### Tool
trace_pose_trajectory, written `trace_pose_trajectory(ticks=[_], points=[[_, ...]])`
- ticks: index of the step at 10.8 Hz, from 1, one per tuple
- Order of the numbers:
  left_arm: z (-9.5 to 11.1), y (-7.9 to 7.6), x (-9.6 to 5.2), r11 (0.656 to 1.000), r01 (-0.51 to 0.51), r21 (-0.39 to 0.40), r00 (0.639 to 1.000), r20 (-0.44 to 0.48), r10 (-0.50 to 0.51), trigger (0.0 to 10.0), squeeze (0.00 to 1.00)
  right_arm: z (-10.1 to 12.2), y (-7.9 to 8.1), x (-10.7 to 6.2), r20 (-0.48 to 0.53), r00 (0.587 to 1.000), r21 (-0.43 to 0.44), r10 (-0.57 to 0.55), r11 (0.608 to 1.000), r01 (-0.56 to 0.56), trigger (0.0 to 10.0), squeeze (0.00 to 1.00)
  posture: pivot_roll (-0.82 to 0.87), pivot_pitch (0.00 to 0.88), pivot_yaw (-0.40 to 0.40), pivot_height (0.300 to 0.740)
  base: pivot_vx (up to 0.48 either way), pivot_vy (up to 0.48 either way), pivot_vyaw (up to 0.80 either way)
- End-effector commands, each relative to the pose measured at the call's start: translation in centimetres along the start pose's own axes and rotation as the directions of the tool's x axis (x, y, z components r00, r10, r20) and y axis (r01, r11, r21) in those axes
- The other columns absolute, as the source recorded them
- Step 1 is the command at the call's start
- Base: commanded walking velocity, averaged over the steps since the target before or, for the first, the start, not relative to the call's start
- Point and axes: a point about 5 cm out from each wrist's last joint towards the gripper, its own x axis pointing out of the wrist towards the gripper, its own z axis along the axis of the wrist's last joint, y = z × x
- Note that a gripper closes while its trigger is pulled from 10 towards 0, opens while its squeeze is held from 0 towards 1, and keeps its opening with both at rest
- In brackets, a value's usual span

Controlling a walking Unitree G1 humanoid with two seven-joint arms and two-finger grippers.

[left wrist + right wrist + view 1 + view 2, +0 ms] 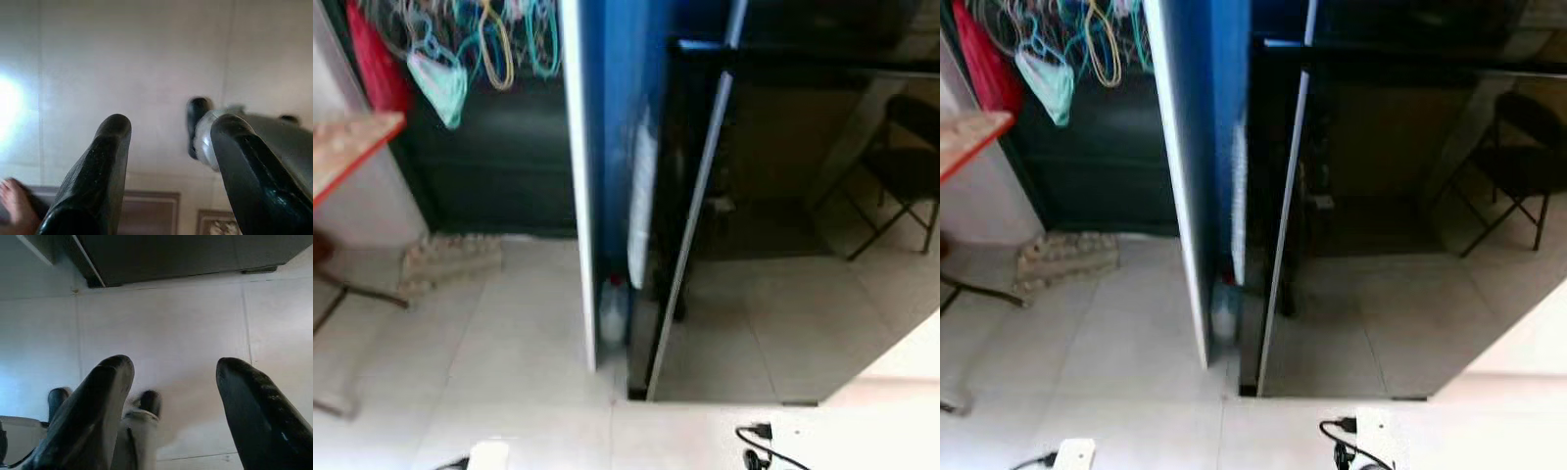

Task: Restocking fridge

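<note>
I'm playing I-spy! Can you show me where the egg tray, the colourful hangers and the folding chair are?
egg tray (450,262): left eye view, on its bumpy top, lying on the floor.
colourful hangers (494,44): left eye view, on a yellow loop of the bunch.
folding chair (1518,166): right eye view, on its dark seat.

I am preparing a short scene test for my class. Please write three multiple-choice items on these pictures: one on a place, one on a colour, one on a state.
1. Where does the clear plastic bottle stand?
A. on the floor at the foot of the blue panel
B. on the wooden tabletop
C. on the folding chair

2. What colour is the cloth hanging at far left, beside the hangers?
A. yellow
B. red
C. black

3. How is the left claw?
A. shut on a bottle
B. shut and empty
C. open and empty

Answers:
1 A, it stands low against the panel.
2 B, it is plainly red.
3 C, floor shows between its fingers.
</note>
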Motion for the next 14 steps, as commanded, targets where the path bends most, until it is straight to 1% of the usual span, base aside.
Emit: trace_pose_trajectory(ticks=[1,5,14], points=[[-0.11,-0.67,0.04,1.000,0.017,-0.002,1.000,-0.004,-0.017,10.0,0.00,-0.25,-0.77,-0.11,-0.009,1.000,-0.004,-0.024,1.000,0.024,10.0,0.00,0.08,0.000,-0.035,0.740,0.000,0.360,0.00],[0.13,-0.72,0.08,1.000,0.011,-0.024,1.000,0.004,-0.011,10.0,0.00,0.11,-0.81,-0.06,-0.005,1.000,0.002,-0.027,1.000,0.027,10.0,0.00,0.09,0.000,-0.046,0.740,0.000,0.344,0.00],[0.33,-0.73,0.12,0.999,0.005,-0.039,1.000,0.007,-0.005,10.0,0.00,0.41,-0.69,-0.01,-0.006,1.000,-0.001,-0.007,1.000,0.007,10.0,0.00,0.10,0.000,-0.048,0.740,0.000,0.327,0.00]])
